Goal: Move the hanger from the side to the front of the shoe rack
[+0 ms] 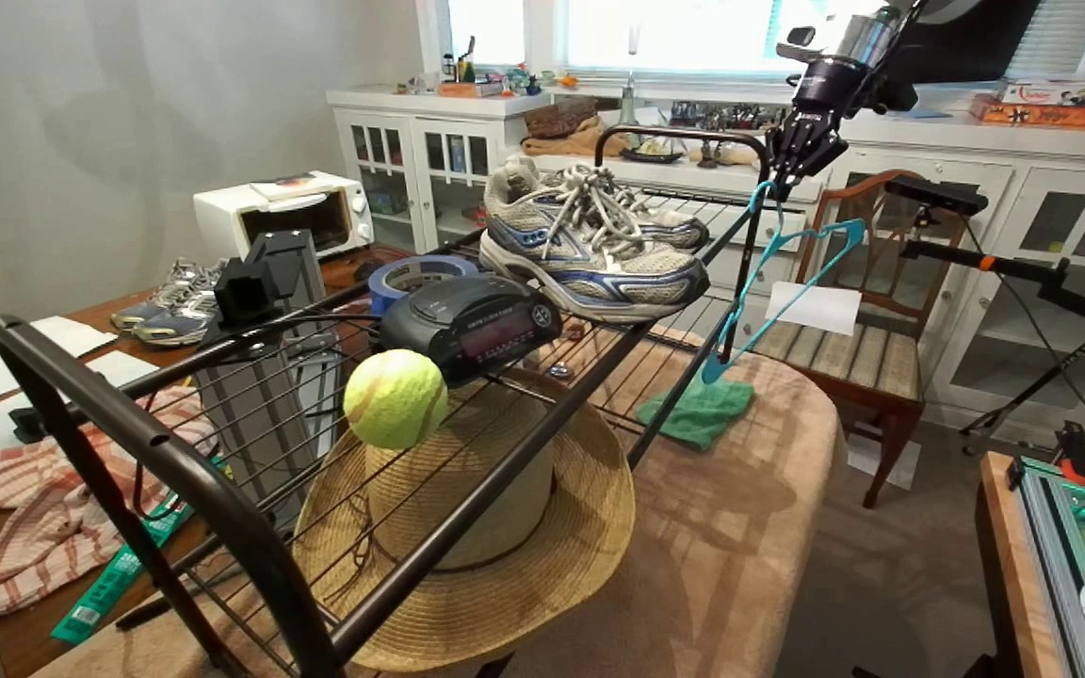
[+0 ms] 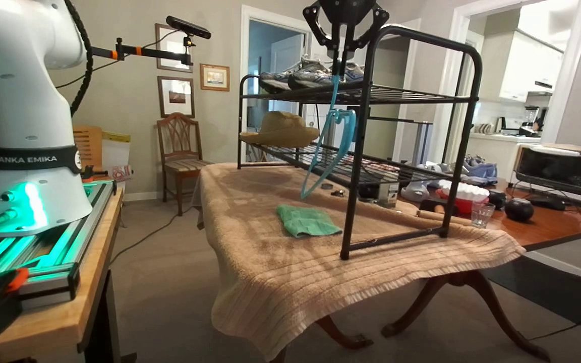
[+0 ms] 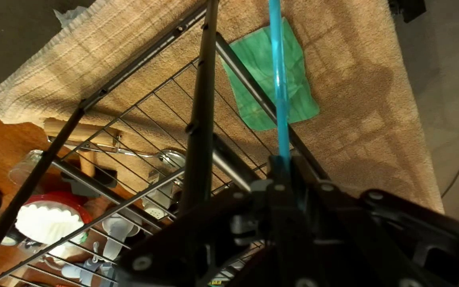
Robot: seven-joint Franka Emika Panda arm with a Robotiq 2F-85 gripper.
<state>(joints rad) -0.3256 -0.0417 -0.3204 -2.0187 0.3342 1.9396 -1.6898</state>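
Observation:
The light blue hanger hangs tilted from my gripper at the corner of the dark metal shoe rack. In an exterior view the hanger hangs below my gripper, beside the rack's corner post and reaching below the upper shelf. In the wrist view my fingertips are shut on the hanger, which runs up between them. The rack's post stands just left of the fingers. I cannot tell whether the hook touches the rack's rail.
Worn sneakers, a clock radio, blue tape and a tennis ball sit on the upper shelf. A straw hat is on the lower shelf. A green cloth lies on the towel-covered table. A chair stands beyond.

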